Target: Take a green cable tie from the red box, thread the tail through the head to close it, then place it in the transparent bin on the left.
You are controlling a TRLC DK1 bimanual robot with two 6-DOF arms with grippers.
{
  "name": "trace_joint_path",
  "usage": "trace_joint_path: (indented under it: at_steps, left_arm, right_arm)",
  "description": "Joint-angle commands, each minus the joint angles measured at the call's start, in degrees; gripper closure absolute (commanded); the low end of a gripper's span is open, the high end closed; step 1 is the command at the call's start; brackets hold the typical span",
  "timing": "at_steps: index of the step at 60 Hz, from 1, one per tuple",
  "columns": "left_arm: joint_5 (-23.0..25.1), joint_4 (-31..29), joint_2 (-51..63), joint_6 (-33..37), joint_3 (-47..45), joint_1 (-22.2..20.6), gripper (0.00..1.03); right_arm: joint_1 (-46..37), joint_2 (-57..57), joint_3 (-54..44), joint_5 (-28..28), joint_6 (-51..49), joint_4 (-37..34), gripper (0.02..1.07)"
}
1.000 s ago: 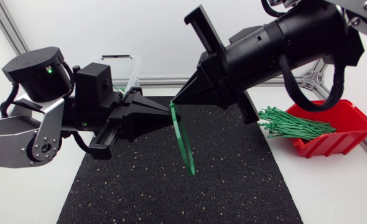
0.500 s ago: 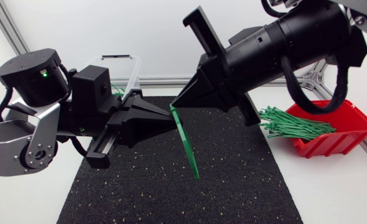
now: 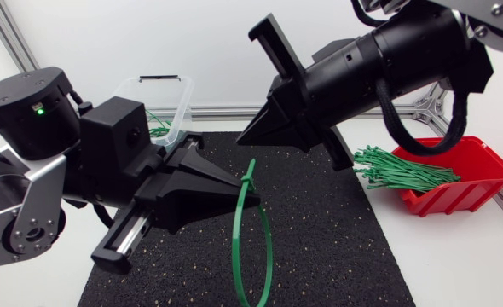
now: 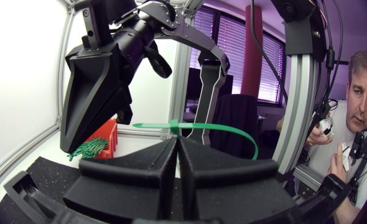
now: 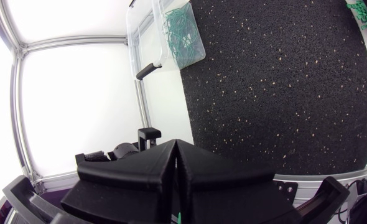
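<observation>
Left gripper [image 3: 233,182], mine, pinches the closed green plastic cable-tie loop [image 3: 253,239] near its head, well apart from the transparent plastic bin [image 3: 176,111]. Swinging toward that bin, the dangling loop could twist loose or catch the bin's rim, I judge.

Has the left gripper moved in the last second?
Yes. The left gripper has pulled back from the transparent bin toward the near edge of the mat, taking the cable tie with it.
</observation>
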Motion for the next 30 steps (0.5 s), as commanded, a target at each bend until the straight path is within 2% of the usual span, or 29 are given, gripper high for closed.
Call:
trace_joint_path:
  at_steps: [1, 12, 14, 17, 23, 25, 30]
  left_arm:
    - [0.7, -0.3, 0.8, 1.7, -0.6, 1.0, 1.0]
    - [0.8, -0.3, 4.7, 4.6, -0.1, 4.6, 1.0]
    - [0.8, -0.3, 5.2, 5.3, -0.1, 5.1, 1.0]
    - [0.8, -0.3, 5.8, 6.4, -0.4, 5.3, 1.0]
    - [0.8, -0.3, 7.6, 8.1, 0.1, 6.1, 1.0]
    - [0.8, -0.3, 8.1, 8.7, 0.2, 6.2, 1.0]
    - [0.8, -0.3, 9.1, 9.9, 0.5, 6.1, 1.0]
  right_arm:
    - [-0.1, 0.7, -0.1, 0.3, -0.4, 0.3, 1.01]
    - [-0.1, -0.3, -0.5, 2.8, -0.4, 1.0, 1.01]
    - [-0.1, -0.8, -0.4, 2.9, -0.7, 0.8, 0.97]
    - [0.0, -1.2, -0.2, 4.0, -1.4, 0.7, 0.84]
    - [1.9, -1.6, -0.6, 6.7, -3.5, 0.3, 0.83]
    - [2.2, -1.6, -1.1, 6.8, -3.8, 0.1, 0.76]
    - [2.2, -1.6, -2.0, 6.9, -5.1, -0.4, 0.75]
